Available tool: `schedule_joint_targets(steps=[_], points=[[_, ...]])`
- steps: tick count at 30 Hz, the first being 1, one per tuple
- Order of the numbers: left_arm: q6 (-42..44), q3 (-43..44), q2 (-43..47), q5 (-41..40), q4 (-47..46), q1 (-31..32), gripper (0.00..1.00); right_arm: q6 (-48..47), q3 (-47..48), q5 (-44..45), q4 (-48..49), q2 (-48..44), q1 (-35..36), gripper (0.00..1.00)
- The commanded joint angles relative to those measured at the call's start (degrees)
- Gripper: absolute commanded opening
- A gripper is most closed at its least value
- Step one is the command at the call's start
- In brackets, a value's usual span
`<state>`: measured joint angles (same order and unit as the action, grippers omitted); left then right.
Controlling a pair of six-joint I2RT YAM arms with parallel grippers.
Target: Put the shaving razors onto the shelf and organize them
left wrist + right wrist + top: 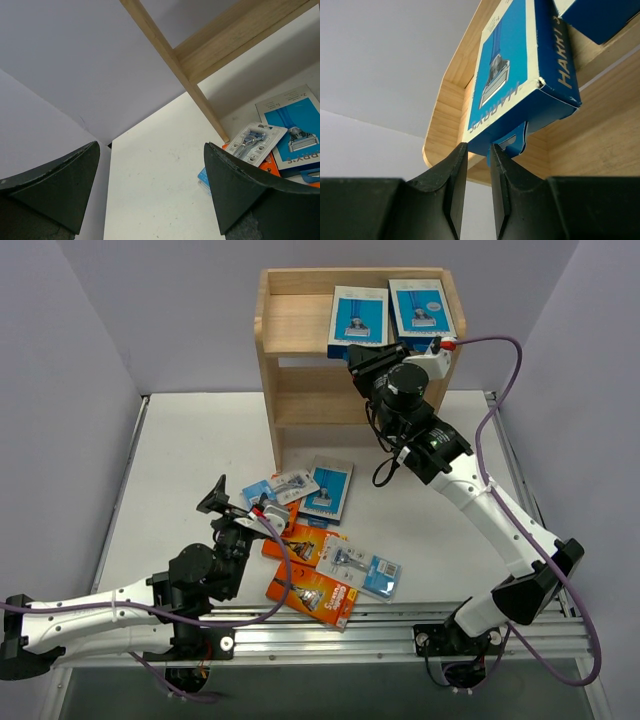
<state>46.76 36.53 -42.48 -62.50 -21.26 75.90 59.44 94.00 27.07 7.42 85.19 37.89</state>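
**Light, flat packs: take an edge, not the tab**

The left gripper [240, 505] hangs over the near-left part of the table [180, 460] with its jaws spread wide, holding nothing.

Just to its right, the loose shaving razors lie in an overlapping heap toward the table's near edge. A clear blister card [290, 483] and a blue-and-white box [327, 487] are on the far side of the heap. An orange box [312, 597] and a second blister card [365, 568] lie nearer.

All of them look light and flat. The cardboard boxes should be stiff enough to take across the short width. The blister cards are likely slick and springy, so the card border seems a safer hold than the plastic bubble. The uppermost packs want lifting first, or those beneath may drag along.

The shelf [290, 390] stands at the table's far edge. At the right end of its top tier, a left blue box [358, 317] and a right blue box [420, 305] lie face-up. The right gripper [477, 145] is at the left box's near edge, jaws drawn narrow beside its hang tab. They do not pinch it yet. That tab looks flimsy.
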Motion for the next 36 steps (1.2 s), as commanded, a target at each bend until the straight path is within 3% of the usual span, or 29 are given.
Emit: schedule_joint_targets(steps=[1,6,10,36], points=[[-1.06,2.4,0.73,0.71,-0.28,-0.31,0.94,1.47,2.42,-1.75,3.57,0.86,-0.62,0.22],[-1.5,2.58,1.08,0.98,0.07,-0.31,0.94,1.82,0.22,-1.58,5.58,-0.2,-0.62,0.25],[-1.76,2.75,0.99,1.15,0.6,-0.31,0.94,1.56,0.31,-1.32,5.59,-0.29,-0.71,0.2],[-2.2,2.75,1.35,1.68,1.13,-0.22,0.94,2.79,6.64,-4.31,5.41,5.78,-5.81,0.28]])
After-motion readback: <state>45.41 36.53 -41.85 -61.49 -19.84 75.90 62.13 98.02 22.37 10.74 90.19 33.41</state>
